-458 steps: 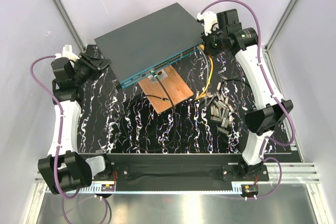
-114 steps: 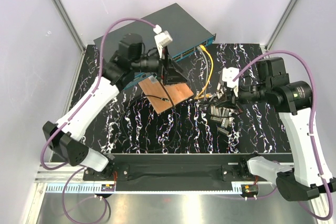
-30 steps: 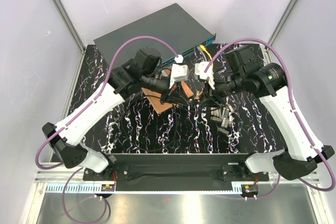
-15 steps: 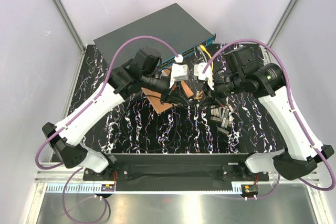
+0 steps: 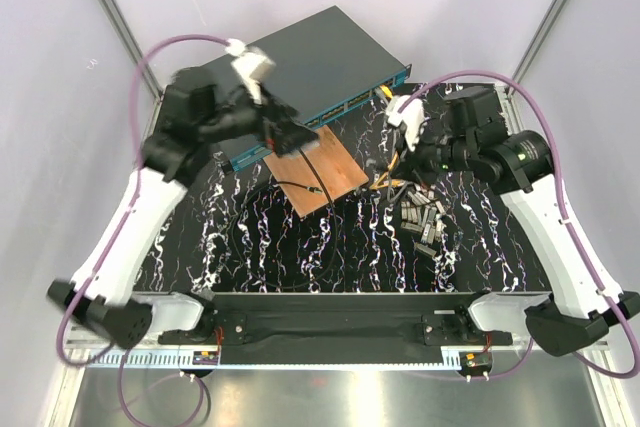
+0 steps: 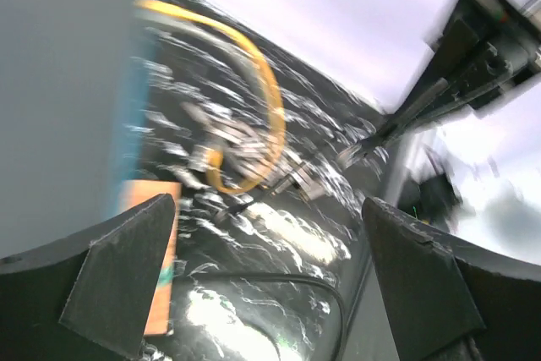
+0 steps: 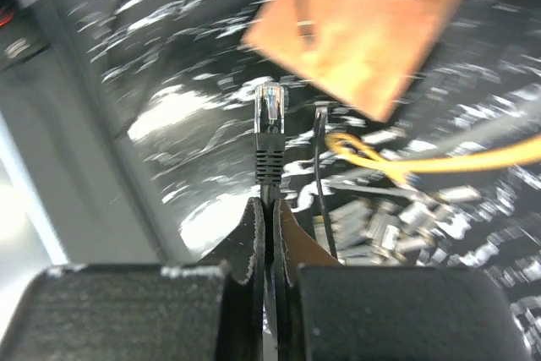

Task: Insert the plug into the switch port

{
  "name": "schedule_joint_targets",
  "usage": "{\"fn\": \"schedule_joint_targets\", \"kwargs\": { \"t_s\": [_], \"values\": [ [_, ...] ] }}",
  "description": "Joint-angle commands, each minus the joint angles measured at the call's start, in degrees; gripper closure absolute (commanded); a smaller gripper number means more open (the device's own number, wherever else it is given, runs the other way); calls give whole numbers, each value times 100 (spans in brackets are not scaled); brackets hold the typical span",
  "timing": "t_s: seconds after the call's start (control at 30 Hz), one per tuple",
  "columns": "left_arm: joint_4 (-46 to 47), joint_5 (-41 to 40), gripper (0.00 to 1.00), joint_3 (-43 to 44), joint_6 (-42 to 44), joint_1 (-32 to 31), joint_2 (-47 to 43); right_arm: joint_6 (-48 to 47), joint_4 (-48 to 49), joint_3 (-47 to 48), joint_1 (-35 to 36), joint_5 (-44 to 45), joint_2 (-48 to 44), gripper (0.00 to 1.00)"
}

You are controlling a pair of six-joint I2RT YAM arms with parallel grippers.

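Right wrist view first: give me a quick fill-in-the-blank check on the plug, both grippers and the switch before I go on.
The right gripper is ___ on the black-booted clear-tipped plug. The left gripper stands ___, holding nothing. The plug is held apart from the flat dark grey network switch, whose port edge is coloured ___.
Missing words: shut; open; teal-blue.

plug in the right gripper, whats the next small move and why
Probably turn the right gripper toward the switch's port row and line up the plug: the gripper is shut just behind it, and it sticks out free, not yet at any port.
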Motion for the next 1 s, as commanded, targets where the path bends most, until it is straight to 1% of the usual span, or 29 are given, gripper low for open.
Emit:
{"fn": "schedule_joint_targets", "kwargs": {
  "t_s": [0.0,0.03,0.07,0.1,0.13,0.17,0.2,0.23,0.27,0.3,0.33,0.37,0.43,0.47,0.53,0.57,0.63,0.77,0.93,0.97],
  "values": [
    [597,-1408,1,-239,-1360,472,-1003,721,1015,-86,-199,926,-242,100],
    [614,-1603,1,-388,-1588,935,-1171,766,1060,-86,-364,1110,-242,100],
    [779,-1483,1,-555,-2034,1226,-1451,792,1130,-112,-427,1190,-268,100],
    [816,-1369,1,-861,-2309,1525,-1550,792,1270,-139,-462,1287,-329,100],
    [790,-1063,1,-977,-2607,2120,-1620,801,1358,-174,-524,1505,-373,100],
    [711,-808,1,-1057,-3193,2422,-1638,749,1429,-235,-550,1594,-408,100],
    [737,-509,1,-1301,-3512,2747,-1630,714,1577,-271,-551,1717,-470,100],
    [798,120,1,-1469,-3872,3324,-1604,679,1674,-314,-568,2006,-514,100],
    [1207,466,1,-1706,-4581,3582,-1577,556,1762,-358,-586,2113,-540,100],
    [1516,757,1,-2143,-4927,3811,-1568,494,1937,-385,-595,2227,-575,100],
    [1798,1038,1,-2374,-5200,4074,-1568,433,2009,-385,-603,2428,-576,100],
    [2061,1076,1,-2507,-5359,4147,-1603,345,2044,-350,-630,2526,-558,100],
    [1959,928,1,-2700,-5213,4191,-1656,318,2062,-263,-743,2641,-418,100],
    [1976,892,1,-2762,-5116,4191,-1708,379,2088,-184,-936,2633,-365,100],
    [1985,717,1,-2868,-5010,4217,-1726,432,2010,-61,-1156,2484,-146,100],
    [1794,646,1,-2868,-4836,4235,-1691,467,1975,27,-1296,2440,-49,100],
    [1556,488,1,-2851,-4581,4261,-1613,432,1983,45,-1342,2465,21,100],
    [1361,188,1,-2850,-4342,4262,-1498,274,1974,54,-1473,2413,171,100],
    [1273,153,1,-2930,-4306,4270,-1287,-25,2193,-86,-1701,2334,250,100],
    [1543,170,1,-2999,-4428,4262,-1278,-129,2325,-104,-1754,2308,259,100]
  ]
}}
